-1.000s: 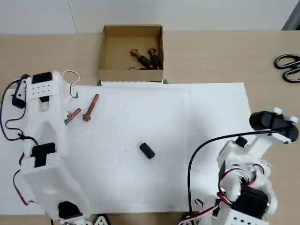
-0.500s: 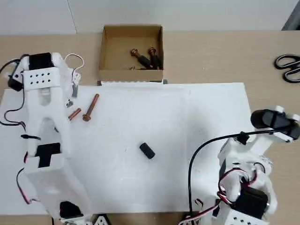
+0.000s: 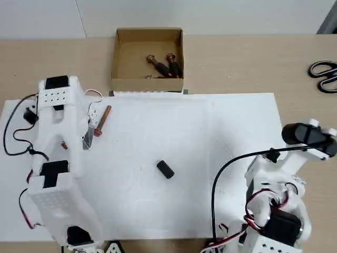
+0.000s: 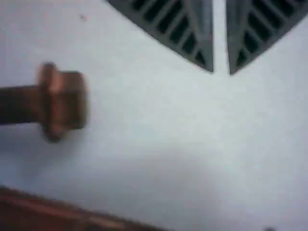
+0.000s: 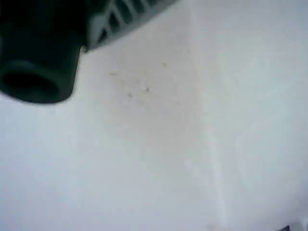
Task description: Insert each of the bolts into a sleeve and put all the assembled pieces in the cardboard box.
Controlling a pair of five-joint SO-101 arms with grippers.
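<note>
A copper bolt (image 3: 101, 120) lies on the white mat (image 3: 210, 137) at the left; the left wrist view has its flanged head (image 4: 62, 101) close up. My left gripper (image 3: 87, 141) (image 4: 221, 71) hangs just beside that head, its jaws shut with nothing in them. A second bolt (image 3: 64, 145) (image 4: 48, 211) is mostly hidden under the left arm. One black sleeve (image 3: 165, 169) lies loose mid-mat. My right gripper (image 3: 310, 138) (image 5: 91, 38) is raised at the mat's right edge, shut on another black sleeve (image 3: 296, 134) (image 5: 38, 57). The cardboard box (image 3: 120, 58) holds assembled pieces (image 3: 166, 64).
Scissors (image 3: 324, 75) lie on the wooden table at the far right. Cables (image 3: 216, 184) loop beside both arm bases. The mat between the loose sleeve and the right arm is bare.
The left arm swung from the mat's far-left edge in toward the bolts and its gripper came down beside the long bolt's head. The right arm has barely moved.
</note>
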